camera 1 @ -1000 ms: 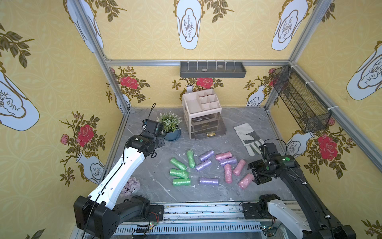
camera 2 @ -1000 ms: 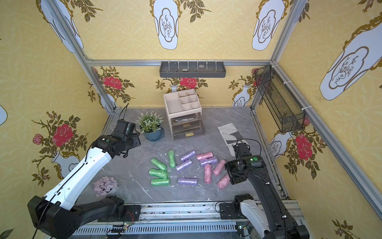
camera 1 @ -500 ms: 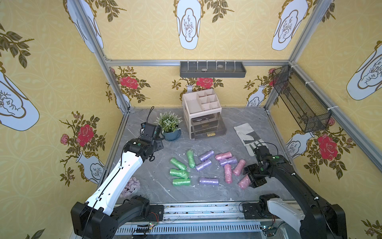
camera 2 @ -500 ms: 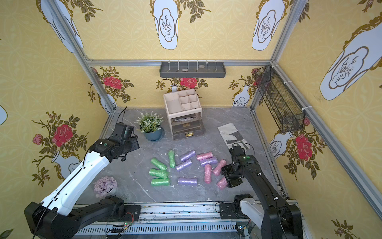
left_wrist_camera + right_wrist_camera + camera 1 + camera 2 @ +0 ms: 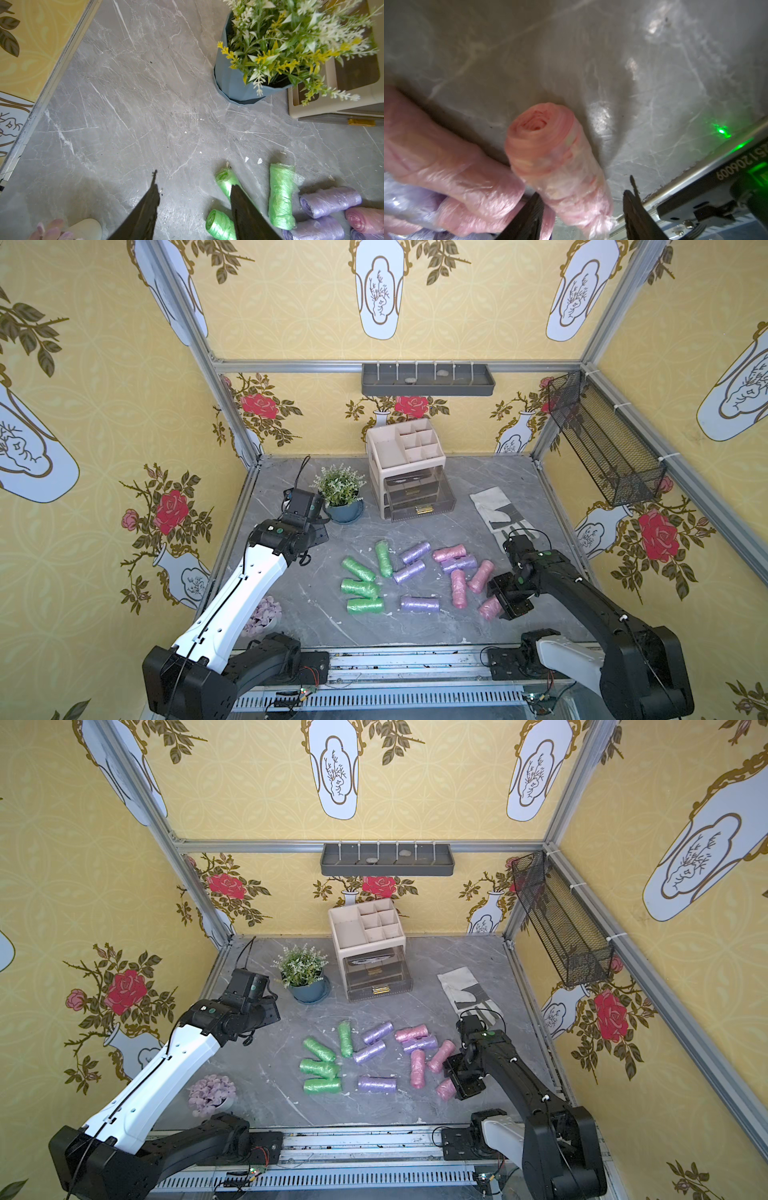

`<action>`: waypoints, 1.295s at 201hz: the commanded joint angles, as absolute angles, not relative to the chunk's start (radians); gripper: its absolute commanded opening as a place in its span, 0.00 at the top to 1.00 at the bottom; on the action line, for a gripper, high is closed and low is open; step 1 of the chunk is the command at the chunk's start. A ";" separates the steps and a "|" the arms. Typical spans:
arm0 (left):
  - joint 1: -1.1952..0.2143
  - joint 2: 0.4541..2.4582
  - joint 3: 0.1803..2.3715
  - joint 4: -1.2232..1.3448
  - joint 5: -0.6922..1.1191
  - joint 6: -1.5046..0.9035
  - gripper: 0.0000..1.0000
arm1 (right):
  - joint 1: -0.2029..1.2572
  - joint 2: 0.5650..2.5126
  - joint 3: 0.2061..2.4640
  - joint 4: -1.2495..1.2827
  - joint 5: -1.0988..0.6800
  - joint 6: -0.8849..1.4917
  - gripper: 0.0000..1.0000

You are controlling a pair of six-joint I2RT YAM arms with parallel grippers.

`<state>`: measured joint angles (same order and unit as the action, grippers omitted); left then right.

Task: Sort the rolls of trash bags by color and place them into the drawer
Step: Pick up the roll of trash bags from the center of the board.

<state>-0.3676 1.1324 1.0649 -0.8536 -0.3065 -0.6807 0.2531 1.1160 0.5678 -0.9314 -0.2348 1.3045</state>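
a robot lab cell: wallpapered panels (image 5: 104, 414) on aluminium frame (image 5: 291, 366).

The grey marble-patterned desk (image 5: 415, 531) carries near its middle four green rolls (image 5: 359, 588), four lilac rolls (image 5: 419, 603) and four pink rolls (image 5: 458, 588), all on their sides, with lilac and pink partly touching. At the back stand a potted plant (image 5: 340, 497) and a beige drawer organizer (image 5: 409, 472). A white glove (image 5: 494, 506) lies flat at the right, and a lilac flower cluster (image 5: 210, 1092) sits front left.
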 commanded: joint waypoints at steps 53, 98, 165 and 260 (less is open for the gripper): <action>-0.368 1.109 1.054 -0.852 -0.305 -0.672 0.43 | 0.256 1.136 0.565 -0.912 -0.180 1.287 0.51; -0.367 1.086 1.045 -0.850 -0.306 -0.672 0.43 | 0.257 1.075 0.608 -0.971 -0.136 1.286 0.66; -0.367 1.070 1.058 -0.851 -0.301 -0.674 0.43 | 0.308 0.988 0.883 -1.158 -0.115 1.304 0.70; -0.367 1.017 1.092 -0.862 -0.318 -0.667 0.43 | 0.693 1.296 1.517 -1.046 0.110 1.517 0.70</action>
